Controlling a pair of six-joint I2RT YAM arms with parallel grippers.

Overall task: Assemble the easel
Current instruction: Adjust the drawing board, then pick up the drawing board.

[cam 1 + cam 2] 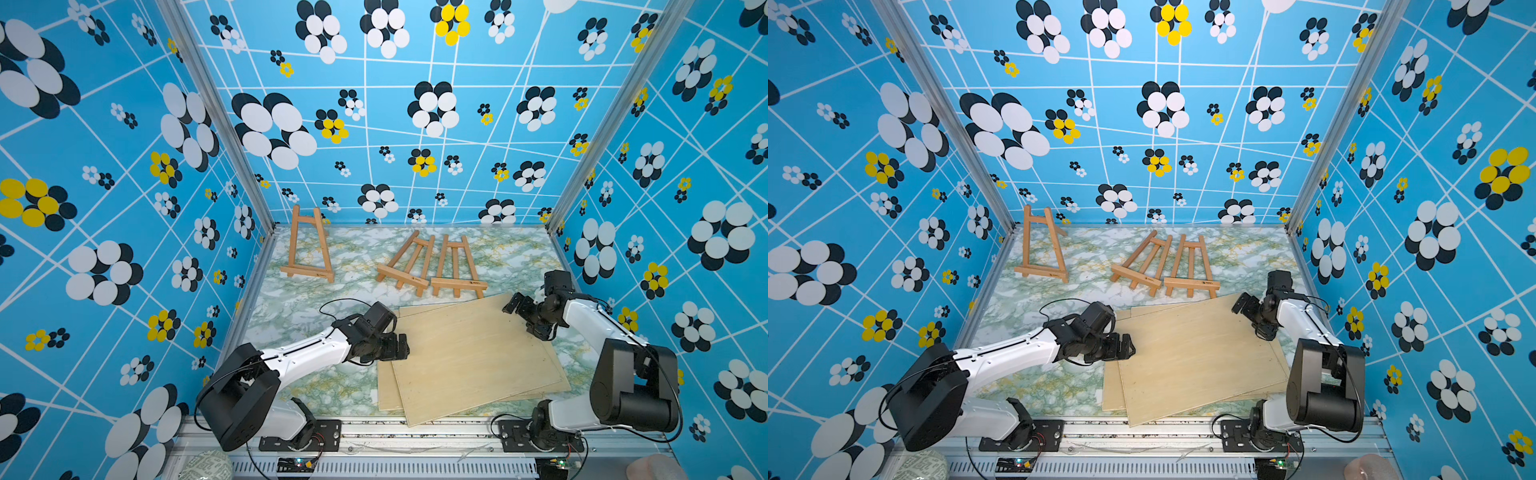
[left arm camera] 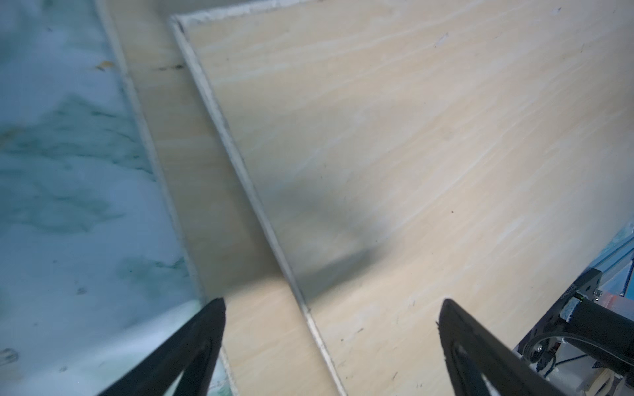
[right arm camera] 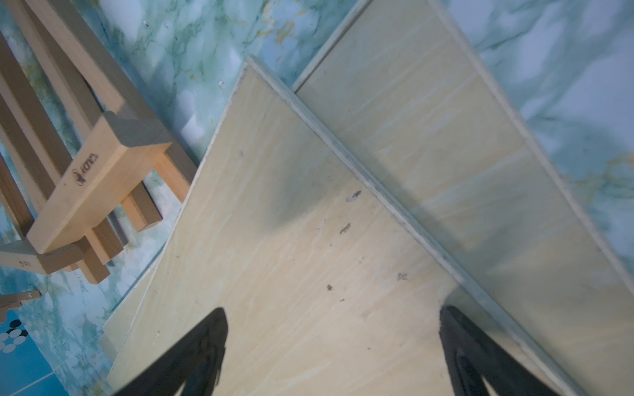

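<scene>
Three small wooden easels are at the back of the marbled table. One easel (image 1: 309, 245) (image 1: 1045, 245) stands upright at the back left. Two lie flat mid-table, one angled (image 1: 409, 266) and one straighter (image 1: 457, 268) (image 3: 92, 178). Pale plywood boards (image 1: 469, 357) (image 1: 1192, 357) lie stacked and fanned in front. My left gripper (image 1: 401, 347) (image 2: 332, 303) hangs open over the top board's (image 2: 411, 137) left edge, with the lower board (image 2: 178, 137) beside it. My right gripper (image 1: 524, 320) (image 3: 333, 310) is open above the top board's (image 3: 291, 240) far right corner. Neither holds anything.
The marbled table (image 1: 316, 307) is walled by blue flowered panels on three sides. A metal rail (image 1: 415, 432) runs along the front edge with both arm bases on it. The flat easels' feet lie close to the boards' far edge.
</scene>
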